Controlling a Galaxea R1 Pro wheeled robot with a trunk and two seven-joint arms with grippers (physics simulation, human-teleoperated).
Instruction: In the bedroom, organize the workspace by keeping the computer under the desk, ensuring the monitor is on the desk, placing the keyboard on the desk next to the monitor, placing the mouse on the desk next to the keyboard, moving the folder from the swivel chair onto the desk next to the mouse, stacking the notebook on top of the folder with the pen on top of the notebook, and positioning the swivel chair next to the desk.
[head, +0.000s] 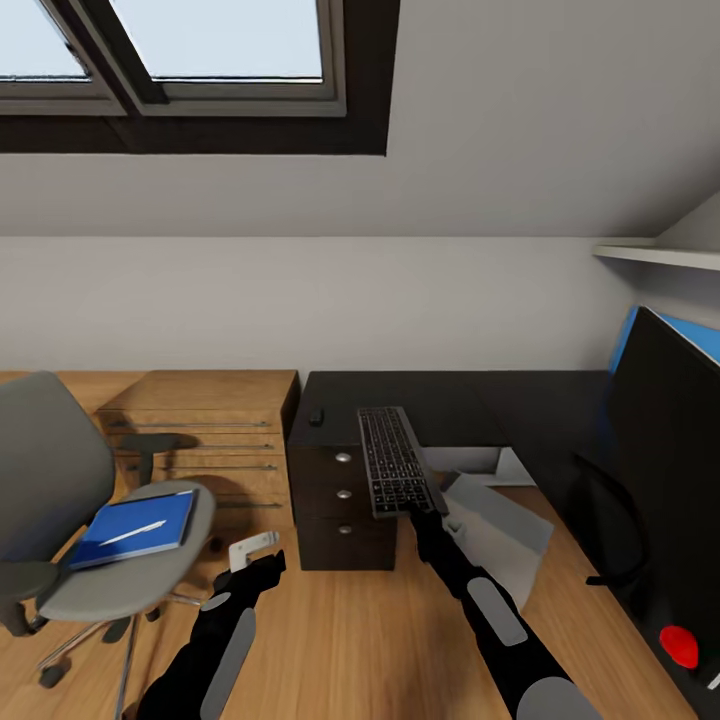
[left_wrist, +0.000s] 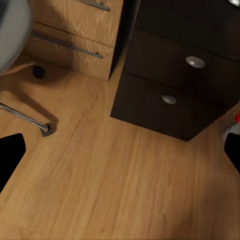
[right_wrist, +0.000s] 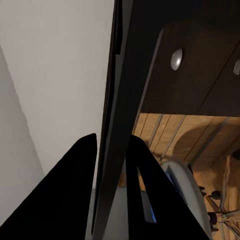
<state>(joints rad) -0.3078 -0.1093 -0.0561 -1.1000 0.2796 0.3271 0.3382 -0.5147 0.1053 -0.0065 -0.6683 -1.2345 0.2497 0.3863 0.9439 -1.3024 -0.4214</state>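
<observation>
My right end effector (head: 418, 512) grips the keyboard (head: 395, 460) over the table (head: 450, 400); left end effector (head: 262, 560) hangs released.

Open floor ahead, crowded flanks

Bare wooden floor (head: 350, 630) between swivel chair (head: 60, 500) on the left and computer (head: 505, 535) on the right; ahead, blocked by the desk (head: 470, 400) drawer unit (head: 340, 500). Desktop free behind keyboard (head: 395, 460), apart from the small mouse (head: 316, 416); right side walled off by monitor (head: 670, 500). Wooden chest (head: 205, 430) wedged just beside the drawers.
</observation>
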